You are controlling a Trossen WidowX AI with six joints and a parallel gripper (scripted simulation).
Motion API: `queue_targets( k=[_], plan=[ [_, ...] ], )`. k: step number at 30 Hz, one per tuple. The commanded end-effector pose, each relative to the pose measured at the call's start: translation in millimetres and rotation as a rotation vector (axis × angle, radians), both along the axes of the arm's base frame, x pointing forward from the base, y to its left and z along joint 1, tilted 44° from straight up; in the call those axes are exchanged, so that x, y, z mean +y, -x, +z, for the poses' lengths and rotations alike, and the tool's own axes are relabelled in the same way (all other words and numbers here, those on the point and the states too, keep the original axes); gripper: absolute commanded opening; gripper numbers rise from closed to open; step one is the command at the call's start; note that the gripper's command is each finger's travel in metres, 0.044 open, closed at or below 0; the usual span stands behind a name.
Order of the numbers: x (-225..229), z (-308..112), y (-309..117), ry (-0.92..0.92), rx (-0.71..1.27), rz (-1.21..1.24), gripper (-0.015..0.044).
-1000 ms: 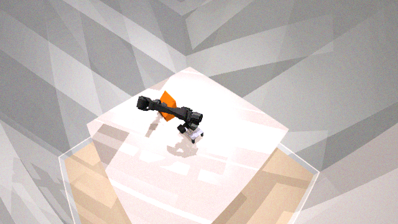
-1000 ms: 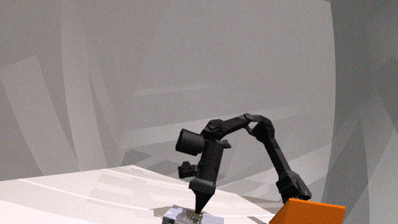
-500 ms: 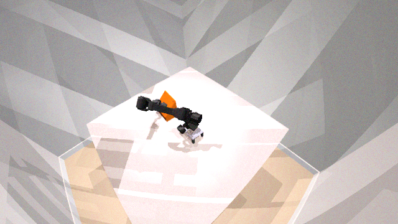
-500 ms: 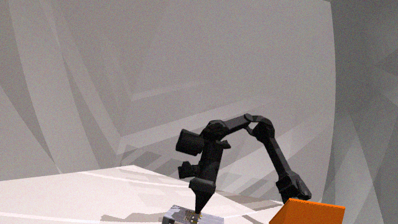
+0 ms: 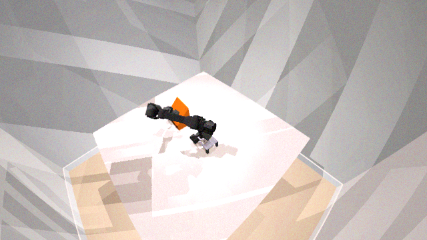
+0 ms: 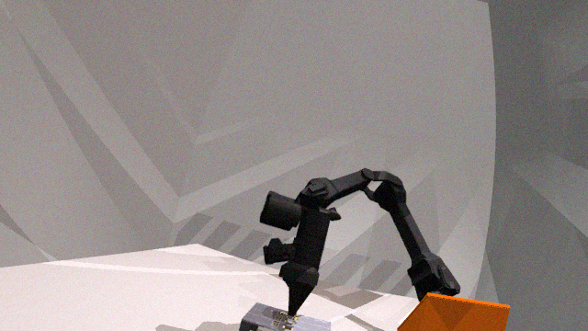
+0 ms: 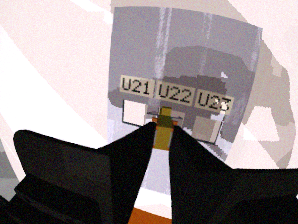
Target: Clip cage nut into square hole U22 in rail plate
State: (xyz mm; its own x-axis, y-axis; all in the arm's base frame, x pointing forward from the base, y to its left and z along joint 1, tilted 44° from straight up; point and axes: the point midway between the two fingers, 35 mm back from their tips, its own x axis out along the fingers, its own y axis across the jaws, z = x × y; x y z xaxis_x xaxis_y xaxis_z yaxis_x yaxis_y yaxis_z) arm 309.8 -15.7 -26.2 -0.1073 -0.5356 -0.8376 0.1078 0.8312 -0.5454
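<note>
A small yellow metal cage nut is pinched by the black 2-finger gripper, right at hole U22 in the grey metal rail plate, inside the white counter's edges.

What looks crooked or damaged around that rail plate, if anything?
Nothing stands out. The rail plate looks intact, its labels in a row, and the claw grips the cage nut at U22. Whether the wings are seated, I can't tell.

The pale table carries the grey rail plate and an orange block.
</note>
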Motion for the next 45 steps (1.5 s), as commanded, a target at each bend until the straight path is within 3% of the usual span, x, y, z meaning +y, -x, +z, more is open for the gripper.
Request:
queue_targets(
  k=[1, 45],
  plan=[
    [0.7, 1.9, -1.1, -0.012, -0.008, 0.004, 0.0027],
    [-2.6, 2.7, -0.6, -0.071, -0.016, 0.002, 0.0027]
  ],
)
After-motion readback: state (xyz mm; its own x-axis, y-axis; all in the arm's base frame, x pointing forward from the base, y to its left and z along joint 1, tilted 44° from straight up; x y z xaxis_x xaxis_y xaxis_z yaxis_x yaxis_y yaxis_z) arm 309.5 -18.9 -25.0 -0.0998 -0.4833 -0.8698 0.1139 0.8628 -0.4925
